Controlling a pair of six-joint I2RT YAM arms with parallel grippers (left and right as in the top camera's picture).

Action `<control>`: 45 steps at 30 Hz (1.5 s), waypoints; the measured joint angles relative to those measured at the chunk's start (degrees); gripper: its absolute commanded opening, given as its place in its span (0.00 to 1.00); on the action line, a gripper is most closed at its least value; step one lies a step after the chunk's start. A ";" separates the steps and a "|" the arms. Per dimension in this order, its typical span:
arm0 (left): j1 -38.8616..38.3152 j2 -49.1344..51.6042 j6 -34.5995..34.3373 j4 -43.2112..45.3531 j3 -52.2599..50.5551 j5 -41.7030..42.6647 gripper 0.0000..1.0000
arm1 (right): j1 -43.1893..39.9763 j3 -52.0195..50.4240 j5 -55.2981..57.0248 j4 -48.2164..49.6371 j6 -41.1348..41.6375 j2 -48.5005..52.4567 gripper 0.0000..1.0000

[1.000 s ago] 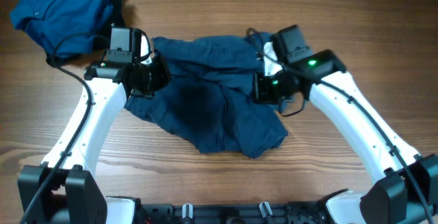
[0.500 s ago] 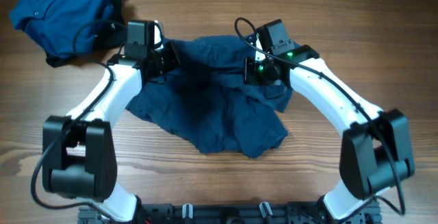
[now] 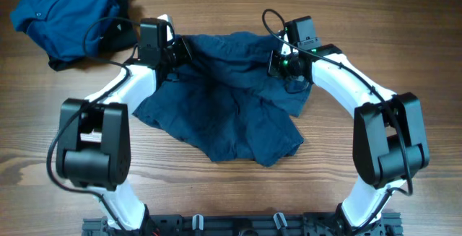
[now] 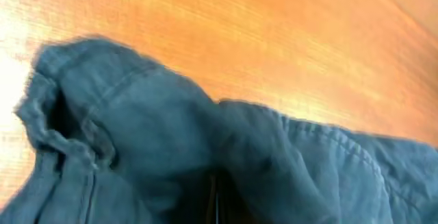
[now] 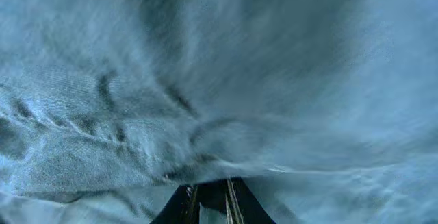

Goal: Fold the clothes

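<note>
The navy shorts (image 3: 224, 113) lie rumpled across the middle of the table, the upper edge stretched between both grippers. My left gripper (image 3: 182, 52) is shut on the shorts' upper left corner. In the left wrist view the shorts (image 4: 150, 128), with seam and waistband showing, bunch around that gripper (image 4: 215, 207). My right gripper (image 3: 273, 63) pinches the upper right edge. In the right wrist view the shorts (image 5: 205, 80) drape over the tips of this gripper (image 5: 213, 200), whose jaws stand only a sliver apart. The brighter blue shirt (image 3: 61, 12) is heaped at the far left corner.
Bare wooden table (image 3: 375, 19) surrounds the clothes. Black cables loop over both arms near the wrists. The arm bases sit along the near edge (image 3: 231, 225).
Both grippers have travelled toward the far side of the table, pulling the shorts' upper edge with them and stretching it out. The right jaws have parted slightly.
</note>
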 measured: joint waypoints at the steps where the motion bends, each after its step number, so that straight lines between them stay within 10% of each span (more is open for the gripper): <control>1: 0.00 0.98 0.00 1.68 0.02 -0.42 0.04 | -0.37 0.00 0.00 0.61 0.00 0.48 0.15; 22: -0.31 8.59 0.52 11.39 0.02 -21.51 0.15 | -13.11 0.00 11.96 3.98 -2.01 4.81 0.16; 32: -1.29 7.48 6.43 11.17 0.02 -25.05 0.54 | -18.78 3.28 13.16 -5.64 -3.30 4.68 0.13; 35: -2.40 3.13 7.72 9.84 0.00 -25.66 0.99 | -18.75 4.02 10.60 -7.72 -3.28 1.92 0.18; 45: -7.96 -23.82 7.67 -17.33 0.44 -25.64 1.00 | -18.73 5.42 -6.56 -27.41 -4.74 -19.71 0.54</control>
